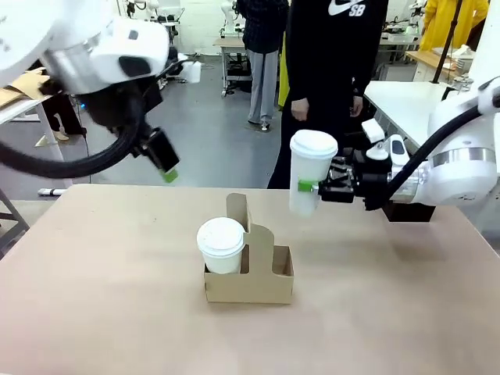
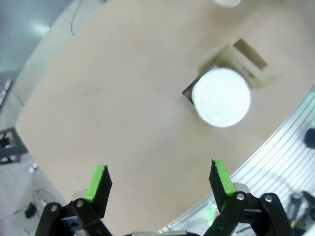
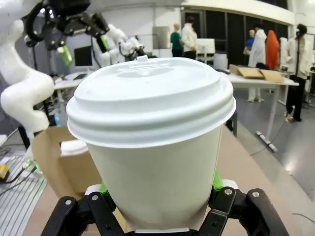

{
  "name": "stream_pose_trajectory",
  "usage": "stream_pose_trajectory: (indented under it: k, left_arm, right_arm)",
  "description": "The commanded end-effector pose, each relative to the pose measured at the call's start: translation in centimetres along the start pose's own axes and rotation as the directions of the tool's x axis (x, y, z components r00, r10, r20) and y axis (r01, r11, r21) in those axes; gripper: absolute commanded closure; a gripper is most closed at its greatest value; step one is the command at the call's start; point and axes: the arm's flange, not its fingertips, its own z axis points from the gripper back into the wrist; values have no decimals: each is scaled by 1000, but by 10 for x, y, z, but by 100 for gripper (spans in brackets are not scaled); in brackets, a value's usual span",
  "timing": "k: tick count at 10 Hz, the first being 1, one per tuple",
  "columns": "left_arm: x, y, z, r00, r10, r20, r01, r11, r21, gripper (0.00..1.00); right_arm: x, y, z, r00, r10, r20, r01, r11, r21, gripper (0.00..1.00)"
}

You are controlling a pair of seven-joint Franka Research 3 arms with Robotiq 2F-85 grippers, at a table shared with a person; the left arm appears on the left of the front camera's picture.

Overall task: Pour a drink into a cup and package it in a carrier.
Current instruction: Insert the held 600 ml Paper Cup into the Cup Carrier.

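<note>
**Lidded cup aloft, one carrier slot left to fill**

The right hand [image 1: 309, 187] is clamped on the lower part of the tall white cup [image 1: 312, 168], holding it upright in the air, above and to the right of the carrier [image 1: 269, 283]. The carrier stands on the tabletop [image 1: 101, 305] with a shorter lidded cup [image 1: 221, 242] in its left compartment; the right compartment looks free. The left hand [image 1: 166, 162] hangs raised, fingers apart, empty. With the lid [image 1: 313, 144] on, pouring is probably done; lowering the cup into the free compartment remains. The lid hides the cup's contents, and the right hand's far finger is behind the cup.
</note>
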Motion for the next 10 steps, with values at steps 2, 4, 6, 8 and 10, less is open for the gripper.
stream_pose_trajectory:
  k: [2, 4, 6, 8, 10]
  left_arm:
    - [0, 0, 0, 1000, 0, 0, 0, 1000, 0, 0]
    - [0, 0, 0, 1000, 0, 0, 0, 1000, 0, 0]
    - [-5, 2, -4, 1000, -15, 10, 15, 1000, 5, 0]
    - [-34, 30, -27, 996, -47, 72, 46, 999, 7, 0]
    - [-53, 41, -43, 988, -101, 115, 103, 995, -13, 0]
  right_arm:
    - [0, 0, 0, 1000, 0, 0, 0, 1000, 0, 20]
    - [0, 0, 0, 1000, 0, 0, 0, 1000, 0, 20]
    - [3, 8, -3, 996, 48, 73, -59, 987, 147, 20]
    - [8, 18, -21, 992, 35, 120, -68, 958, 279, 20]
    - [1, 26, -41, 993, 13, 121, -57, 927, 370, 20]
